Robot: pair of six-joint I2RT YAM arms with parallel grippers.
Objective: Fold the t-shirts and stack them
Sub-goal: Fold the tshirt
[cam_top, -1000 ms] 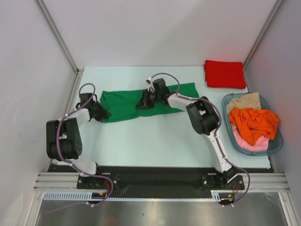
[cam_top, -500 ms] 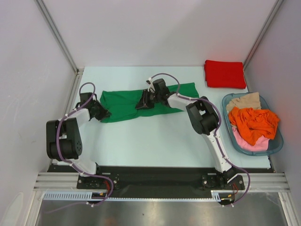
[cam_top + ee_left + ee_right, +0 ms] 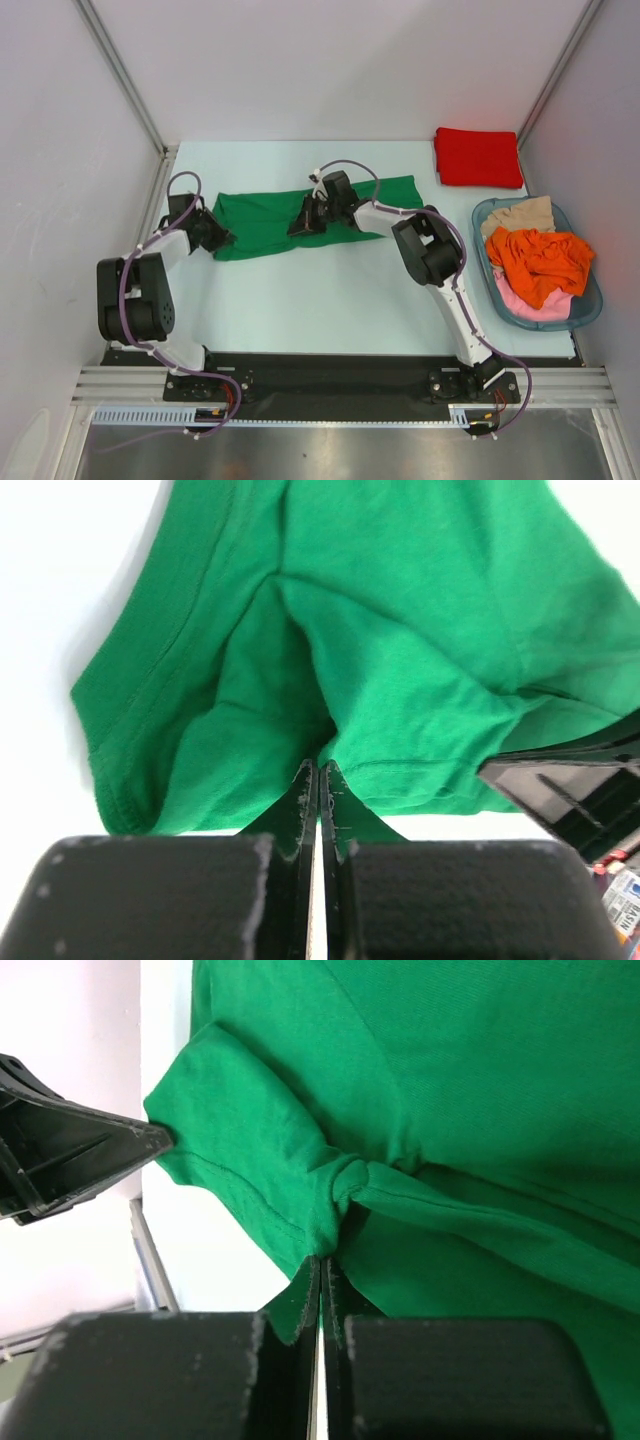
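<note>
Green shirt (image 3: 262,214) mid-table; folded red shirt (image 3: 478,157), garment-filled basket (image 3: 482,250) at right.

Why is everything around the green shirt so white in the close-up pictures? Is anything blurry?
Left wrist: the table behind the green shirt is overexposed to white; the stitching is sharp. Right wrist: the same washed-out table, cloth in focus by the right gripper. Top external: even light, faint shadows.
</note>
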